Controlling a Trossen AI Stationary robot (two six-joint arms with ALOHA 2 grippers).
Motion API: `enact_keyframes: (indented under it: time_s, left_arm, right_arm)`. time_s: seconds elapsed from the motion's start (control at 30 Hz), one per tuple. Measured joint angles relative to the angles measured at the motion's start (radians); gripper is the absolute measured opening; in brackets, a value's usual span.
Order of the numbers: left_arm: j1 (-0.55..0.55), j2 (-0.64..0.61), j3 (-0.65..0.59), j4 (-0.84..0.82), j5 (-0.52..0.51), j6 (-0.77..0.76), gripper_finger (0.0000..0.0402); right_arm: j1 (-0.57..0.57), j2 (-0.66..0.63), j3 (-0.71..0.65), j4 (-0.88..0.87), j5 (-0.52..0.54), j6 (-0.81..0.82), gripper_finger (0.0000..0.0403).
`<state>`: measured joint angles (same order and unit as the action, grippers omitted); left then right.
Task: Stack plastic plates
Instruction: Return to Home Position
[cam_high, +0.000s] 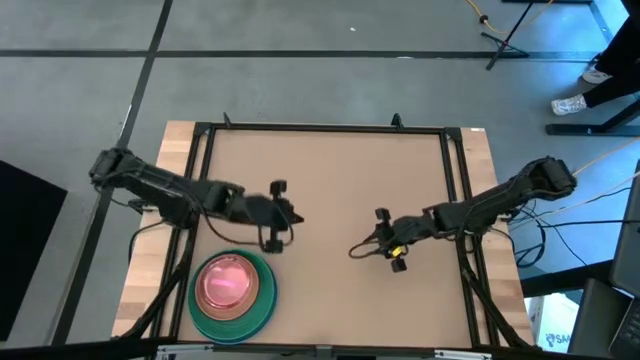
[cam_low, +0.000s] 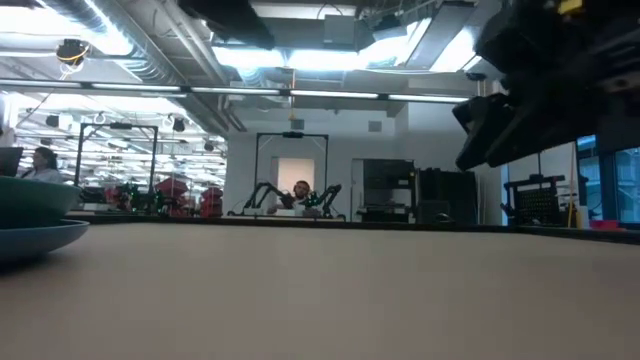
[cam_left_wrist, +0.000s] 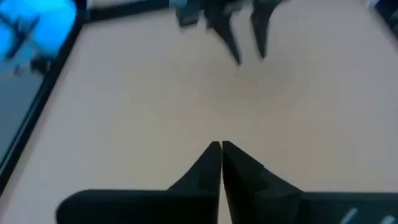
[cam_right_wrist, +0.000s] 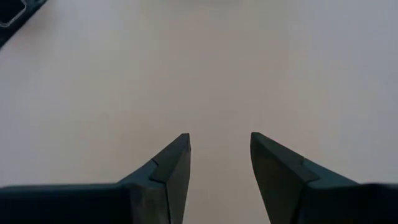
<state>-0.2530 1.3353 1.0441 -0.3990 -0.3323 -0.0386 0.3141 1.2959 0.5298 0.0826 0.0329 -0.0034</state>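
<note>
Plates (cam_high: 233, 288) nested: blue, green, pink top. Left hand (cam_left_wrist: 221, 145) closed, empty; right hand (cam_right_wrist: 219, 135) parted, empty.

Left pincer (cam_left_wrist: 221, 145) closed, right pincer (cam_right_wrist: 219, 135) apart.

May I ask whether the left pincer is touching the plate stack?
Apart. The left wrist view shows the left pincer shut over bare table, the plate stack not at its tips.

The blue plate (cam_high: 271, 306), green plate (cam_high: 197, 303), salmon-pink plate (cam_high: 208, 270) and hot-pink plate (cam_high: 228, 286) are plain. The table (cam_high: 330, 180) is tan, its frame (cam_high: 320, 128) black. The left arm (cam_high: 170, 192) and right arm (cam_high: 490, 205) are black.
</note>
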Motion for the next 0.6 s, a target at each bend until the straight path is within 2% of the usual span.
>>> enact_keyframes:
  time_s: [0.13, 0.2, 0.33, 0.5, 0.6]
  left_arm:
    - [0.095, -0.101, -0.164, 0.272, 0.168, 0.062, 0.0006]
    - [0.128, -0.154, -0.264, 0.386, 0.205, 0.075, 0.0007]
    - [0.177, -0.249, -0.467, 0.582, 0.212, 0.075, 0.0002]
    - [0.206, -0.369, -0.689, 0.786, 0.218, 0.054, 0.0003]
    - [0.213, -0.453, -0.795, 0.852, 0.186, 0.019, 0.0003]
  right_arm:
    - [-0.077, -0.121, -0.113, 0.073, -0.001, -0.009, 0.0159]
    - [-0.127, -0.192, -0.172, 0.115, 0.001, -0.009, 0.0159]
    - [-0.237, -0.323, -0.271, 0.207, -0.031, -0.003, 0.0159]
    - [-0.373, -0.449, -0.337, 0.260, -0.170, 0.026, 0.0153]
    - [-0.445, -0.500, -0.360, 0.265, -0.243, 0.030, 0.0129]
